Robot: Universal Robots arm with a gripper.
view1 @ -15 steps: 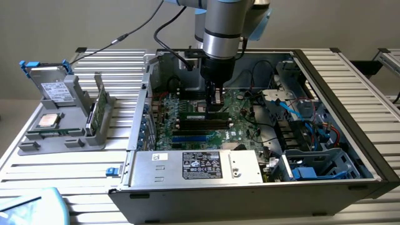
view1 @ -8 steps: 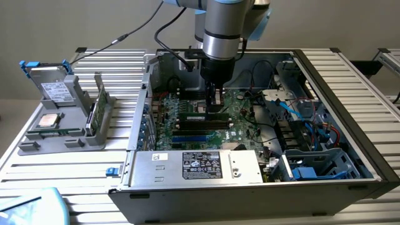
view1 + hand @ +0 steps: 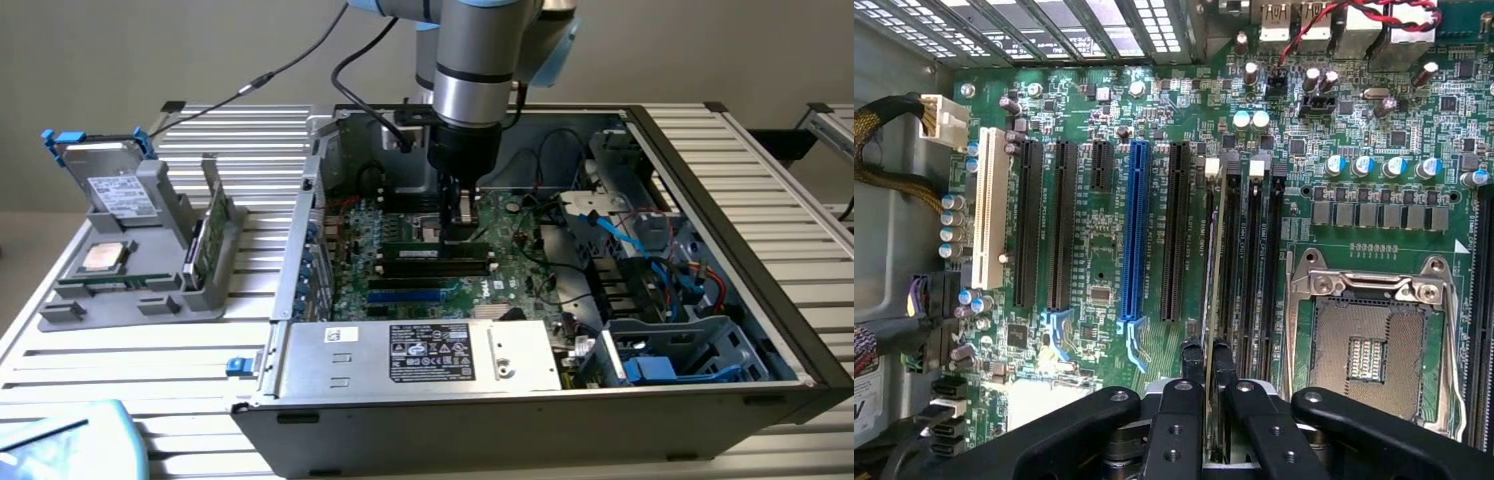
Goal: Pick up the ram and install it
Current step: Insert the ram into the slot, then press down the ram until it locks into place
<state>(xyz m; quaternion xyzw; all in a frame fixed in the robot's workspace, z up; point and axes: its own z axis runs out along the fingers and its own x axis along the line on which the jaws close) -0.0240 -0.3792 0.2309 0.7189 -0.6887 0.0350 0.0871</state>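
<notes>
The ram (image 3: 1217, 290) shows edge-on in the wrist view, a thin green stick standing in one of the black memory slots (image 3: 1254, 270) beside the processor socket. My gripper (image 3: 1211, 400) is shut on its middle, one black finger on each face. In the exterior view the gripper (image 3: 454, 232) reaches straight down into the open computer case. Its fingertips meet the ram (image 3: 430, 252), which lies along the slots on the green motherboard (image 3: 521, 270).
The empty processor socket (image 3: 1369, 350) and a blue expansion slot (image 3: 1136, 230) flank the memory slots. A silver power supply (image 3: 420, 355) fills the case's front, with cables (image 3: 627, 230) on the exterior view's right. A grey fixture (image 3: 127, 290) outside the case holds a processor chip (image 3: 104, 258) and an upright green board (image 3: 210, 235).
</notes>
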